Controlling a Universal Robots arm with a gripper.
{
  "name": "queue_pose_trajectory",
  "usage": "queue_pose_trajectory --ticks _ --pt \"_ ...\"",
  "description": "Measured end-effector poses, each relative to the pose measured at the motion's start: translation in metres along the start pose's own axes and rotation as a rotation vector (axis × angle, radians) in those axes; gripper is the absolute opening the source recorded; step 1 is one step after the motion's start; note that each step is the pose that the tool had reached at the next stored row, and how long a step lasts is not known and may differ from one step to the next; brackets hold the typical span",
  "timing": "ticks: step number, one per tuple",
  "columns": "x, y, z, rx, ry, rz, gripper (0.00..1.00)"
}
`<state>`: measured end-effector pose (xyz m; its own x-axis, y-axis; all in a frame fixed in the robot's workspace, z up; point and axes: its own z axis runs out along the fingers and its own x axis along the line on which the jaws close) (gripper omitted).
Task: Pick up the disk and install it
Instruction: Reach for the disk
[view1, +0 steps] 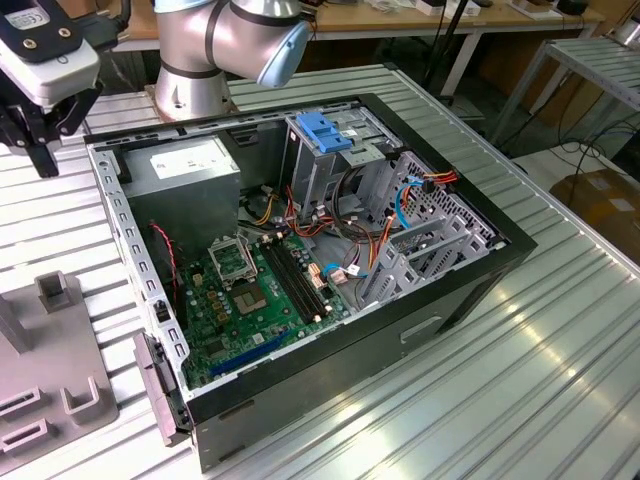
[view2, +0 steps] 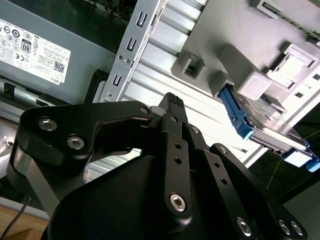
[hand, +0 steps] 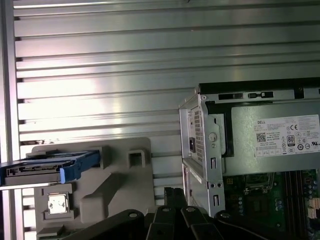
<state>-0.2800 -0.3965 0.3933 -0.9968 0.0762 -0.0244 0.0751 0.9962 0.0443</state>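
Note:
The disk (hand: 42, 167), a grey drive in a bright blue side-rail frame, stands on edge in a slot of the grey holder block (hand: 117, 182) on the ribbed metal table. The second wrist view shows the disk (view2: 265, 125) beyond the black fingers (view2: 172, 112), apart from them. My gripper (view1: 44, 150) hangs above the table at the exterior view's upper left, beside the open computer case (view1: 470, 300). Its fingers are shut together with nothing between them. The disk and gripper do not touch.
The case lies open with the motherboard (view1: 260, 290), a grey power supply (view1: 185, 165), loose cables and a tall drive cage topped by a blue bracket (view1: 322, 130). The holder block (view1: 50, 390) sits at the exterior view's lower left. A cardboard box (view1: 605, 205) stands off the table.

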Motion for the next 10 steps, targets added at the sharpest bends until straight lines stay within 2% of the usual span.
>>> queue_pose_trajectory --ticks 10 --pt "0.0117 -0.0007 -0.0003 0.0000 0.0000 0.000 0.10"
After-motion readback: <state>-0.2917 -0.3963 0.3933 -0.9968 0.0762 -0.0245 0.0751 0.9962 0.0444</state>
